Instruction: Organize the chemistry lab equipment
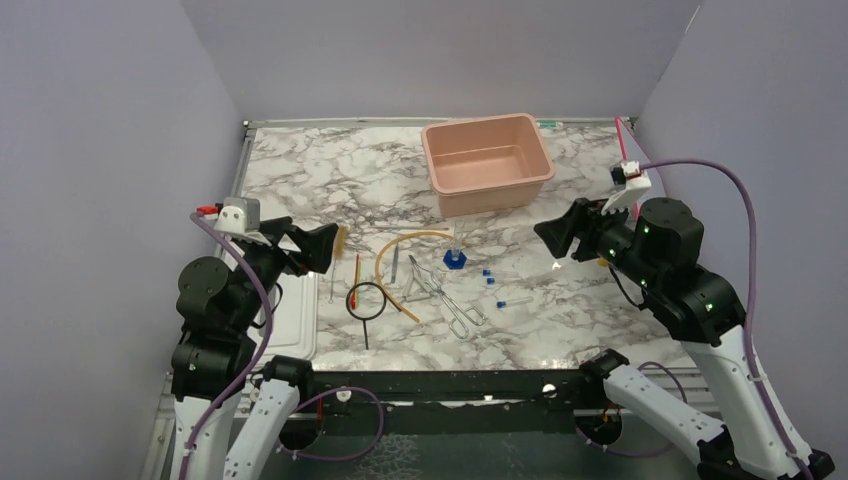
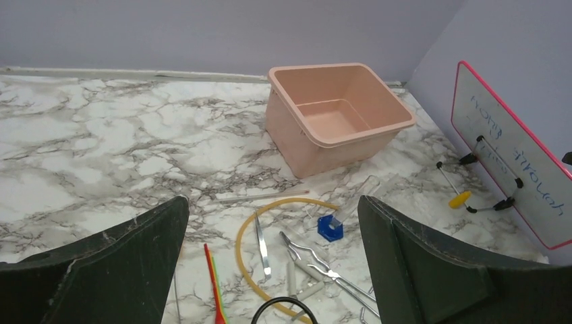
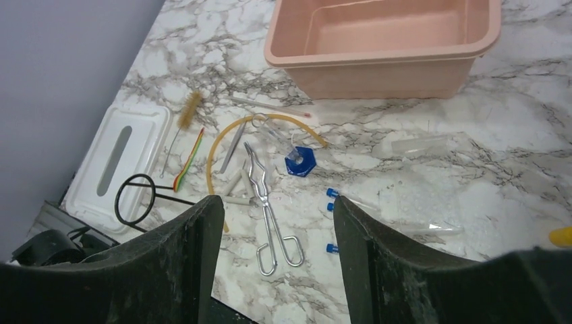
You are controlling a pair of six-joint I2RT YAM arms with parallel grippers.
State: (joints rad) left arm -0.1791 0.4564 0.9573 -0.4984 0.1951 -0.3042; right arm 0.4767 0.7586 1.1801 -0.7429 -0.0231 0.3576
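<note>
Steel tongs [image 3: 262, 196] look stiff, light, slippery; best pinched across the paired shanks; left end effector [image 2: 273, 229] and right end effector [image 3: 276, 229] hang spread, empty.

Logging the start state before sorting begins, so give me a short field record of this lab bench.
container: pink tub, empty, far centre
loose tools: tongs, ring stand, rubber tube, blue hex piece, scattered between tub and arms
white lid: flat, beside left arm
left claw: open, holding nothing
right claw: open, holding nothing
sorted: nothing yet
</note>
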